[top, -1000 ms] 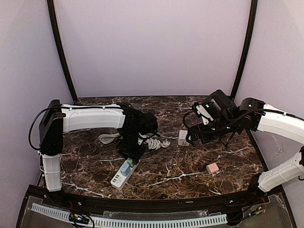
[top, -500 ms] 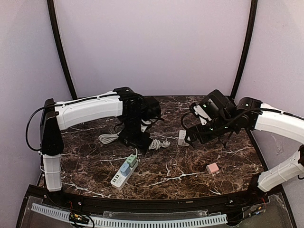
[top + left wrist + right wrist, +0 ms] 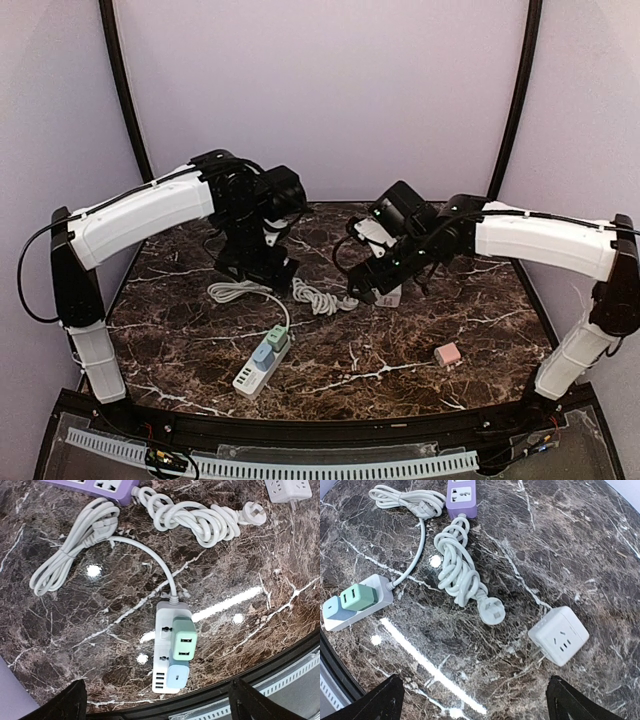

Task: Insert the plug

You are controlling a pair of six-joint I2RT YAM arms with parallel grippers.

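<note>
Closing the wide-open, empty right gripper [image 3: 476, 701] on the white cube plug [image 3: 559, 641] lying loose on the desk [image 3: 600, 555] could skid or tilt it; the left gripper [image 3: 159, 702] hangs equally open, empty.

Dark brown marble-veined worktop [image 3: 75, 630]: polished, glossy; lamp glare is reflected.
White oblong plastic power strip [image 3: 164, 614]: smooth, satin.
Mint-green plastic plug block [image 3: 184, 639], pale blue plastic plug block [image 3: 177, 676]: matt.
White coiled cable [image 3: 457, 570]: smooth, rubbery sheath.
White cube plastic socket adapter [image 3: 560, 635]: matt.
</note>
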